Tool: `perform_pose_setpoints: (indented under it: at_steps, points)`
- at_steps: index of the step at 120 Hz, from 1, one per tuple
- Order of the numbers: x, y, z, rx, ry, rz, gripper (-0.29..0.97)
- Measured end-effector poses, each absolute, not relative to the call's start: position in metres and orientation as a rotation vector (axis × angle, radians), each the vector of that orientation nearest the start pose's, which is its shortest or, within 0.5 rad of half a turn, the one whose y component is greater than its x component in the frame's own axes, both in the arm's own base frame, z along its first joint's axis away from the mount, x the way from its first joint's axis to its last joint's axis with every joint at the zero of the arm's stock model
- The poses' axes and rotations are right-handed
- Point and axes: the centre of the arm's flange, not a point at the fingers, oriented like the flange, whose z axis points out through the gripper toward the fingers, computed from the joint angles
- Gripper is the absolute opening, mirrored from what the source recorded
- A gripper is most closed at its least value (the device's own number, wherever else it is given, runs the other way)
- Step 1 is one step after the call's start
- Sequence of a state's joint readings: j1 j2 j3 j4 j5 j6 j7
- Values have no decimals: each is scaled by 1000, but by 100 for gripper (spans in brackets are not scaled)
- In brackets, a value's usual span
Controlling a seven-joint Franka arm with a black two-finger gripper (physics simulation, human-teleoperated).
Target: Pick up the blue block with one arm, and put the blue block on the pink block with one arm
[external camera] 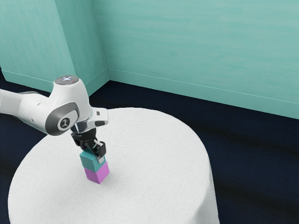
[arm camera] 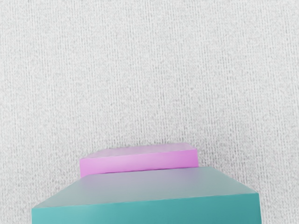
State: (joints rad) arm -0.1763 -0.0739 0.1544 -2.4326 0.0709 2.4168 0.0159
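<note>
The fingers (external camera: 100, 149) pinched the blue block (external camera: 89, 162), seated on the pink block (external camera: 96, 173) on the round table.

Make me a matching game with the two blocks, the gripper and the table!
Things:
1. blue block
2. pink block
3. gripper
4. table

Descriptions:
a. white and round
b. bottom of the stack
c. black, at the top of the stack
d. sitting on another block

Pairs: 1-d, 2-b, 3-c, 4-a
</note>
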Motion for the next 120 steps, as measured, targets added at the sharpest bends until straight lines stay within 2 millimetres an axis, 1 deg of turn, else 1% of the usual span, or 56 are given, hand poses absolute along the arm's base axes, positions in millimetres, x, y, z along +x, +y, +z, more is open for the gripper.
perform_pose_setpoints:
  at_steps: [22, 41, 61, 76, 82, 88, 93, 96, 104, 113, 120]
  points:
    - [487, -11, 338, -3098, 139, -93, 36]
    - [489, -11, 331, -3096, 138, -73, 36]
    - [490, -13, 331, -3088, 165, -72, 50]
    - [490, -15, 333, -3085, 183, -76, 57]
    - [490, -16, 340, -3085, 188, -100, 59]
    - [489, -14, 360, -3084, 188, -163, 60]
    - [488, -8, 379, -3078, 180, -220, 61]
    - [487, -5, 386, -3075, 175, -242, 61]
    - [488, -1, 397, -3068, 168, -273, 62]
    - [495, 0, 415, -3061, 160, -307, 63]
    - [497, 0, 420, -3061, 154, -301, 64]
